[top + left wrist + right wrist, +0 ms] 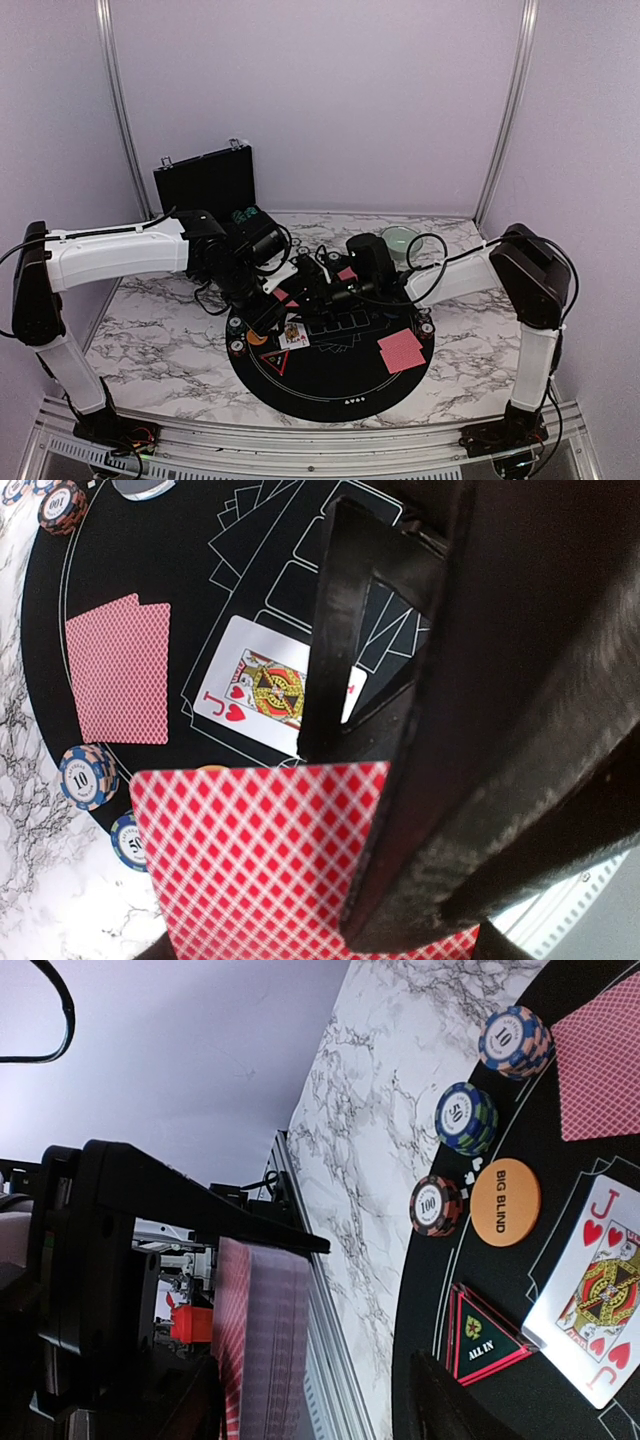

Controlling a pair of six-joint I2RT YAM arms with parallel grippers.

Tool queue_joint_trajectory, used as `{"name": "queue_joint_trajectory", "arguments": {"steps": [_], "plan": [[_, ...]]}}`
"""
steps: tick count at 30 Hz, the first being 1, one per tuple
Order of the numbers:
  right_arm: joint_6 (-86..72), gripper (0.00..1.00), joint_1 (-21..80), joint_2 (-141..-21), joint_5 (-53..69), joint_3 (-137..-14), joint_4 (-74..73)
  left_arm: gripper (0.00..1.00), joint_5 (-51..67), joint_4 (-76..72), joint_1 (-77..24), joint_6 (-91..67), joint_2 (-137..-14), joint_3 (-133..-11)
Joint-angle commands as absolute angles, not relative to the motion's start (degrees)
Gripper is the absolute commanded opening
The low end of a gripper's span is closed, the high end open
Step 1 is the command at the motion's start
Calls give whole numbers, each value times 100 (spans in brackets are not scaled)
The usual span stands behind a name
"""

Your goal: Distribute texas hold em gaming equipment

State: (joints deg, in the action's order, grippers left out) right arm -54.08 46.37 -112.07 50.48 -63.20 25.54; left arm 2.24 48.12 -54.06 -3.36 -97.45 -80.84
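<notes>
We log the marble table (160, 320) with the black hard case (205, 180) upright at its 11 o'clock. The round black mat (330, 395) lies near centre.

The left gripper (272, 308) and right gripper (315, 292) sit close together above the mat's 11 o'clock sector. The left gripper is clamped on the held cards (250, 870), red backs toward its camera. We cannot read how many there are. The right gripper's jaws stand apart, with the edge of the held cards between them. We cannot tell whether they touch the cards.

The pale green bowl (400, 240) sits past the mat at 1 o'clock.

On the mat:
- Face-down pair (402, 350) at 3 o'clock.
- Jack of hearts (600, 1305), face up, near 10 o'clock.
- Orange Big Blind disc (505, 1202) at 9 o'clock, just beside the 100 stack (436, 1206).
- The 50 stack (465, 1118) and 10 stack (515, 1042) follow along the rim.
</notes>
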Motion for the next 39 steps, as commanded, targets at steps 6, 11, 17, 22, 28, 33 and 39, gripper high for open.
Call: {"name": "queue_joint_trajectory", "arguments": {"steps": [6,11,17,22,28,33,39], "plan": [[-5249,60,4486,-11046,4825,-6285,2256,50,185,4860,-5432,-264,-9580,-8143],[-5248,60,4467,-11005,4811,-6258,2253,50,178,4852,-5432,-272,-9558,-8128],[-5252,59,4449,-10969,4816,-6211,2254,50,163,4847,-5432,-279,-9541,-8113],[-5243,59,4446,-10926,4799,-6180,2254,50,158,4841,-5432,-286,-9520,-8086],[-5242,58,4436,-10869,4790,-6168,2249,50,158,4830,-5432,-290,-9518,-8086],[-5241,57,4435,-10766,4790,-6196,2229,50,158,4834,-5432,-285,-9536,-8077],[-5280,56,4405,-10574,4793,-6164,2212,50,141,4825,-5434,-273,-9544,-8035]]}}
